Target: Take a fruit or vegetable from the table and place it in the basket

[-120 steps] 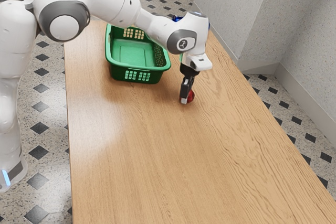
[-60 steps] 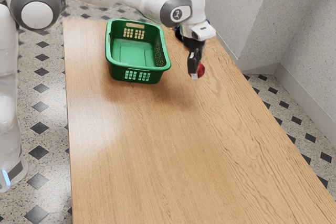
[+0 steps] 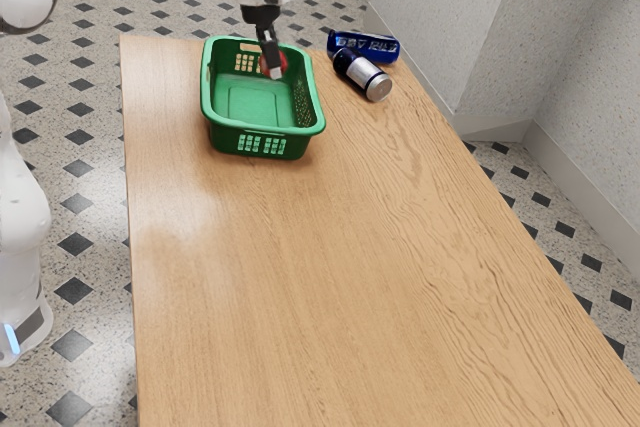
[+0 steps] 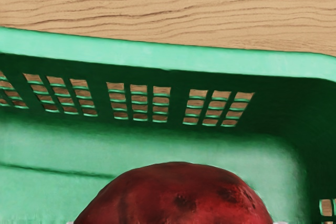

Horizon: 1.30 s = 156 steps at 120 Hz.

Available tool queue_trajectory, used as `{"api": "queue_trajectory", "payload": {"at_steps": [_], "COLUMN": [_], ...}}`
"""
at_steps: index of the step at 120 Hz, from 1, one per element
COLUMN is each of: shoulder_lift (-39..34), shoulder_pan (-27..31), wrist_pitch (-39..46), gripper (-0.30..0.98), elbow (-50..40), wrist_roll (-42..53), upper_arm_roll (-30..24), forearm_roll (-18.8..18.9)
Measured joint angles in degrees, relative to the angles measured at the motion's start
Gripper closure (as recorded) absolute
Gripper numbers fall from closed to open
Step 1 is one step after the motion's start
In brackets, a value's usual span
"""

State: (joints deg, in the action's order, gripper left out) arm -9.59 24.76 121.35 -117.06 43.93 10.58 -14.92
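One red fruit (could be a veg, can't tell the kind) is pinched in your gripper (image 3: 274, 70), and you've got it over the inside of the green basket (image 3: 262, 130), nearer the end with the can. Looks like a proper grip on both sides to me: in the wrist view the red fruit (image 4: 178, 195) sits between two pale bits that I'd take for your fingertips. Squeezing across it like that makes sense, since a roundish thing would probably roll out of anything looser.

Your fingers point mostly down with a bit of a lean, which I'd guess is so it drops onto the basket floor rather than the wall. Can't tell if it's touching the bottom, so I'd ease down a little before you let go. The only snag I see is clipping the rim, which is pretty near your hand.

The basket is upright on the table (image 3: 300, 277), open side up, so you can come straight in from above. The silver can (image 3: 364, 77) and blue packet (image 3: 374, 45) lie outside it, and they aren't produce, so leave those alone imo.
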Motion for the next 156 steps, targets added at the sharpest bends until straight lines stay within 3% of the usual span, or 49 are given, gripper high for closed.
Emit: {"api": "queue_trajectory", "payload": {"at_steps": [18,64,80,104,106,118,121,123,131,142,156], "shoulder_lift": [6.3,10.8,11.3,11.0,11.0,9.1,8.7,7.9,6.8,7.8,8.3], "shoulder_pan": [0.8,4.7,5.9,4.0,3.6,1.2,0.6,0.1,-6.6,-26.8,-51.1], "wrist_pitch": [0.1,0.3,0.1,0.0,0.5,2.9,3.2,3.2,-1.0,-11.7,-21.0], "gripper": [0.33,0.32,0.12,0.03,0.03,0.01,0.01,0.01,0.0,0.0,0.0], "elbow": [3.9,8.6,10.7,12.8,13.1,13.9,14.1,14.4,22.2,30.6,31.4], "wrist_roll": [-0.1,-0.4,-0.1,0.6,0.6,-6.1,-10.7,-14.5,-31.8,-53.4,-77.1], "upper_arm_roll": [0.1,0.2,-0.1,-0.4,-0.4,-0.6,-0.7,-0.9,-1.2,-1.3,-1.3], "forearm_roll": [-0.4,-1.0,-1.4,-1.5,-2.3,-16.3,-18.1,-17.0,-9.0,-1.0,3.6]}}
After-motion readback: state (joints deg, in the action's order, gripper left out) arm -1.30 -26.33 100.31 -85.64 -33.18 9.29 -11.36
